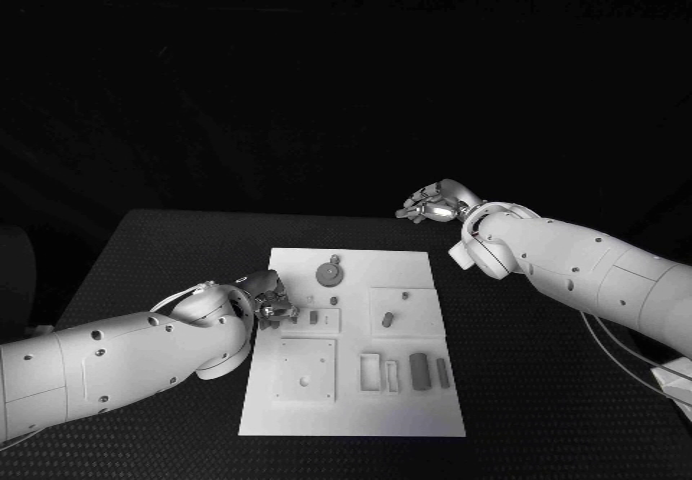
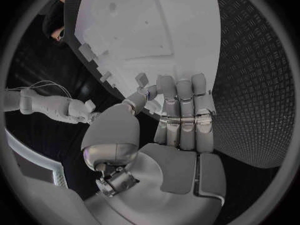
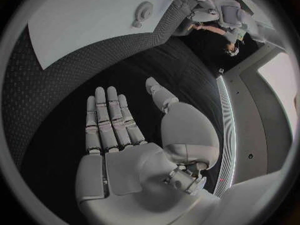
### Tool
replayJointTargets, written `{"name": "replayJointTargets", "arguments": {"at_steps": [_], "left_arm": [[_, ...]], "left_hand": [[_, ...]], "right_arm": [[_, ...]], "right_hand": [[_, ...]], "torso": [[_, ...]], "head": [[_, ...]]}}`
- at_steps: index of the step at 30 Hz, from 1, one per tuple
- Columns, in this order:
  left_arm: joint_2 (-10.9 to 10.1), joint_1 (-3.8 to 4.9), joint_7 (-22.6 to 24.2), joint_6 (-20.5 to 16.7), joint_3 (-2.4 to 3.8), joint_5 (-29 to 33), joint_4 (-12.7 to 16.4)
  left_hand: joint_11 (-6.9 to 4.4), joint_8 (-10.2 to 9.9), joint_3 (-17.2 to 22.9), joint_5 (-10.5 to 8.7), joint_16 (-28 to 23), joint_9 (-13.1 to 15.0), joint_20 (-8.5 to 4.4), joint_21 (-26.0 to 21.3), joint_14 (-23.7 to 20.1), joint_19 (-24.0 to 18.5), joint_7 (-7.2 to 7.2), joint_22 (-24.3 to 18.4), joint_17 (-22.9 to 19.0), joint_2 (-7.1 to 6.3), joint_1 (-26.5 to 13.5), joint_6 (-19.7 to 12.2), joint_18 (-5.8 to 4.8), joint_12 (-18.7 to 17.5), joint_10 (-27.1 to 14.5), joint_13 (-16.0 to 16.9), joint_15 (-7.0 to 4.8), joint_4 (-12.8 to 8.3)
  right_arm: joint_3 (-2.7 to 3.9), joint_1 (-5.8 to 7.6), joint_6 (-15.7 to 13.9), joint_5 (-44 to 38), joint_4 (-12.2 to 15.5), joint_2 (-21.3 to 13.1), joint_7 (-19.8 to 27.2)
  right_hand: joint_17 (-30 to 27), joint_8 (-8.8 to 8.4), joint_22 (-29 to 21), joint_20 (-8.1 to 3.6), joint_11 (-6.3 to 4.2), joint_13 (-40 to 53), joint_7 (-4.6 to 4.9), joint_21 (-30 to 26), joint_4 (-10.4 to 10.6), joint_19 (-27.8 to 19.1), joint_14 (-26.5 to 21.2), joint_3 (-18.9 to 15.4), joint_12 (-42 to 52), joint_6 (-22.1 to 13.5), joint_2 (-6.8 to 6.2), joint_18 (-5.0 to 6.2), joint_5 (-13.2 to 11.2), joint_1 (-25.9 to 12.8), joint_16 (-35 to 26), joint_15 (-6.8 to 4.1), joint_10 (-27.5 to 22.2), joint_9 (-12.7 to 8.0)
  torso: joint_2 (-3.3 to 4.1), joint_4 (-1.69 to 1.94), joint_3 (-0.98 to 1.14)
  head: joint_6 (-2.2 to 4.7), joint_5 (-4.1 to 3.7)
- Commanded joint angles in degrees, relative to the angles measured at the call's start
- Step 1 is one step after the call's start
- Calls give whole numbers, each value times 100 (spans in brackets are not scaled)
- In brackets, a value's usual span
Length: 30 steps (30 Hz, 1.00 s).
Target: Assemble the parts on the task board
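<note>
The white task board lies in the middle of the black table. On it are a round grey part, small pegs and a dark bar. My left hand is at the board's left edge. In the left wrist view its bent fingers reach over the board, and its thumb tip stands right beside a small grey part; whether it pinches that part is unclear. My right hand hangs beyond the board's far right corner, fingers spread, palm empty.
Two more small grey pieces stand in a row along the board's edge in the left wrist view. Square recessed plates sit on the board's near left. Black table surrounds the board on every side.
</note>
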Motion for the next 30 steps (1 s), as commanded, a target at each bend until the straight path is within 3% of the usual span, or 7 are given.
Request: {"name": "replayJointTargets", "arguments": {"at_steps": [1,16,30], "left_arm": [[-5,-13,29,173,-8,-15,14],[13,-16,78,423,-7,-189,15],[176,-14,-45,573,-3,-248,-28]], "left_hand": [[-62,22,45,36,40,5,-23,25,41,-22,-329,147,-7,-14,62,383,82,24,-31,7,-6,-31],[-64,18,43,80,59,10,-18,42,38,-57,-331,148,-17,-29,66,391,73,36,-32,12,-5,-47],[-77,36,-6,23,104,28,-27,93,59,-62,-349,149,-24,-77,10,442,72,75,-3,31,-8,11]], "right_arm": [[2,-2,67,13,-2,-1,45],[2,-3,66,14,0,-10,44],[2,-3,95,17,-12,4,38]], "right_hand": [[5,40,7,8,-2,-10,157,-40,19,-47,-31,-22,-35,-49,-1,-90,5,-33,-27,0,41,-6],[5,40,7,8,-2,-10,157,-40,19,-47,-31,-22,-35,-49,-1,-90,5,-33,-27,0,41,-6],[8,41,11,8,-2,-18,156,-43,19,-51,-36,-22,-35,-49,-3,-90,5,-34,-31,2,42,-7]], "torso": [[4,-5,1],[2,-8,4],[3,-13,12]], "head": [[-9,2],[-8,-2],[-19,12]]}}
